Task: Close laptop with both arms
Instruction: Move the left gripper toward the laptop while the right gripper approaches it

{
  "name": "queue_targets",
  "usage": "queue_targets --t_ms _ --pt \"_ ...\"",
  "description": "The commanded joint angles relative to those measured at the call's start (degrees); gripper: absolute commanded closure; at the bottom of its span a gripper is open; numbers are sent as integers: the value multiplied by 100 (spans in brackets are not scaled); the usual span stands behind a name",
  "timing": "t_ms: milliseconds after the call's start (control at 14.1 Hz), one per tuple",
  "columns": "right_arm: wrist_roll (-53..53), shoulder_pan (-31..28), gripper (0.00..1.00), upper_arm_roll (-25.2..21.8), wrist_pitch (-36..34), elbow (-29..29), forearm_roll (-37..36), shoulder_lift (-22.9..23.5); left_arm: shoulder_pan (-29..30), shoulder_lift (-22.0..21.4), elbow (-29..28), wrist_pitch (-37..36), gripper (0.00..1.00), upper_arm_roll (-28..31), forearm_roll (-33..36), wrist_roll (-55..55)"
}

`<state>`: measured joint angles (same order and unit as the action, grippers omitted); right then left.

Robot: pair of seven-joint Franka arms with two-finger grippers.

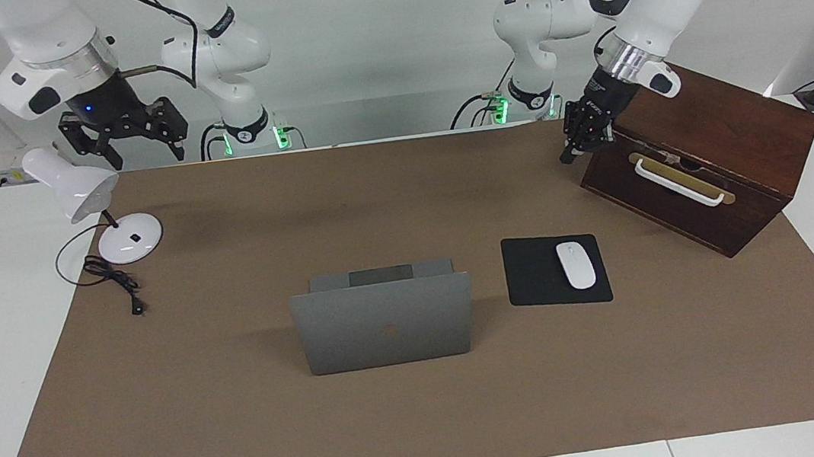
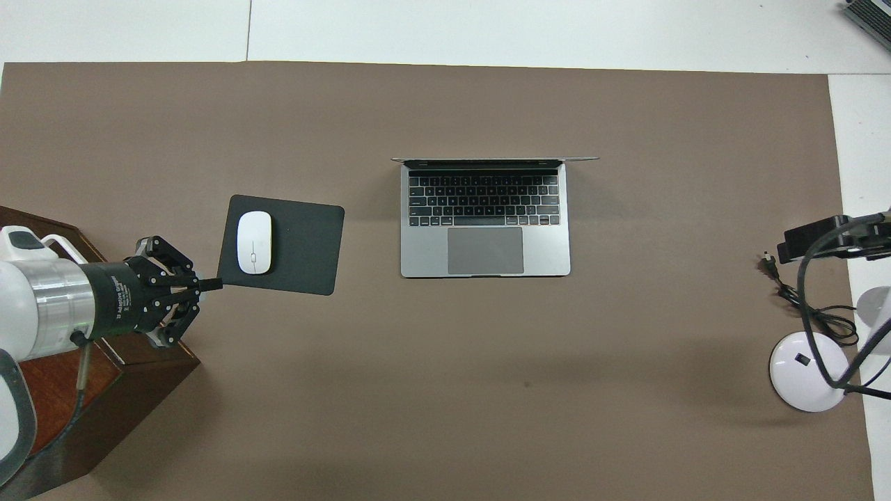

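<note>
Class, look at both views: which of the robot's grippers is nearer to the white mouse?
The left gripper, over the wooden box's corner beside the mouse. The right gripper hangs above the lamp at the table's right-arm end.

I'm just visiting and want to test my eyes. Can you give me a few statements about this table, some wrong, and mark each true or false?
1. The laptop stands open. True.
2. The white mouse lies on the laptop's keyboard. False: it lies on the black mouse pad beside the laptop, toward the left arm's end of the table.
3. The left gripper is shut and holds nothing. True.
4. The right gripper presses on the laptop's lid. False: it hangs open in the air near the white desk lamp, away from the laptop.
5. The wooden box has a white handle. True.
</note>
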<state>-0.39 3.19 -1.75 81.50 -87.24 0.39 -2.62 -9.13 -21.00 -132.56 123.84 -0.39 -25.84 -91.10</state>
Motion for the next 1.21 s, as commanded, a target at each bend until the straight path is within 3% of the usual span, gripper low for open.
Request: queue_targets --t_ms 0,568,710,923,1136 --pt "-179 -38 0 51 86 -153 75 -107 -273 -168 -270 525 100 48 -253 -215" --pt "-1235 -38 0 420 59 -214 49 -160 -563 -203 -515 817 100 48 -394 -733" --pt "-1446 -38 0 499 85 -232 49 -169 -485 -194 -595 870 100 66 -1253 -962" --pt "-1919 -38 0 570 138 -250 -4 -195 -589 -186 -858 1378 100 48 -1562 -1462" --pt "-2403 -38 0 684 322 -293 -22 -195 -801 -124 -1174 1967 100 48 -2430 -1464"
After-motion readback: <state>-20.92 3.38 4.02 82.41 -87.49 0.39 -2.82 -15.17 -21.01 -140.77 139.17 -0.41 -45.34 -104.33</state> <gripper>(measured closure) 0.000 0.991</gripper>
